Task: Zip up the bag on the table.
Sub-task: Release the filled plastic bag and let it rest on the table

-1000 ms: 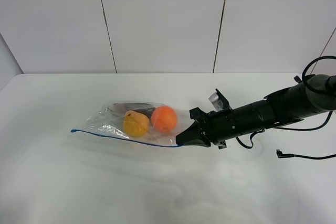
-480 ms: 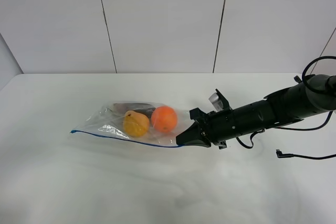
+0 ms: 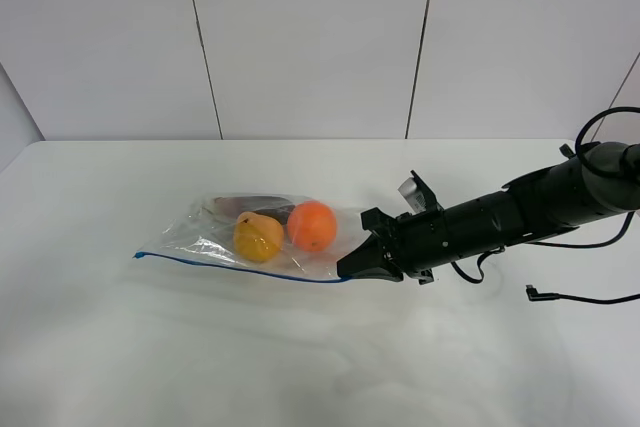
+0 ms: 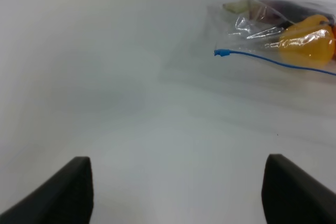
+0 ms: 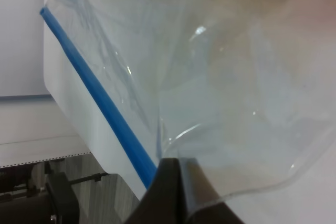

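White desk (image 3: 150,347) before pale wall panels (image 3: 300,37), the bag (image 3: 212,235) lying near its middle.
The right pincer (image 3: 350,265) is clenched on one end corner of the bag, at the blue zip strip (image 3: 240,267); the left pincer (image 4: 181,190) hangs spread wide, apart from the bag's other end.

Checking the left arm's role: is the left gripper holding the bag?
No, the left gripper hangs open, clear of the bag.
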Motion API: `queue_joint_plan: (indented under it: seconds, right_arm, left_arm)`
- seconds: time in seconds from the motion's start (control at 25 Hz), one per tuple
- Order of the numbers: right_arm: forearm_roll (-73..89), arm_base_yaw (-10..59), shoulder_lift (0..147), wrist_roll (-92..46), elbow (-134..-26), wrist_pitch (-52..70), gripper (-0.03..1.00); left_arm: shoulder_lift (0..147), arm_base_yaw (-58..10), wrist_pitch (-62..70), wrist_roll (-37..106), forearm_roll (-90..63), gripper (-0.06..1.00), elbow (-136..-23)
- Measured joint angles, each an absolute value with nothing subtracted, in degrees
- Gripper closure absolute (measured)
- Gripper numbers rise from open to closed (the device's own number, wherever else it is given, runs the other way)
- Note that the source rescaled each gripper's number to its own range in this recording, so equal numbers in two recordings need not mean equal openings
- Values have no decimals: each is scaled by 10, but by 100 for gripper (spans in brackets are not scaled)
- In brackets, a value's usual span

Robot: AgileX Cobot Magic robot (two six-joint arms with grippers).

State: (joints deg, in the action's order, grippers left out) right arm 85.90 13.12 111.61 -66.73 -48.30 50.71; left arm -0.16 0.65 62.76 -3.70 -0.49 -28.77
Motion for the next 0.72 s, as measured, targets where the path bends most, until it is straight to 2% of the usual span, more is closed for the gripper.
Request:
queue_joint_plan:
  seconds: [0.56, 0.64, 0.72]
  right_arm:
    - [859, 131, 1116, -667, -483, 507, 94]
    - [859, 131, 1116, -667, -483, 507, 85]
    - [859, 131, 1116, -667, -483, 506, 68]
  left_arm:
    - [-2, 7, 617, -37, -3, 21, -283]
    - [-2, 7, 617, -37, -3, 21, -283]
    - [-2, 7, 617, -37, -3, 21, -283]
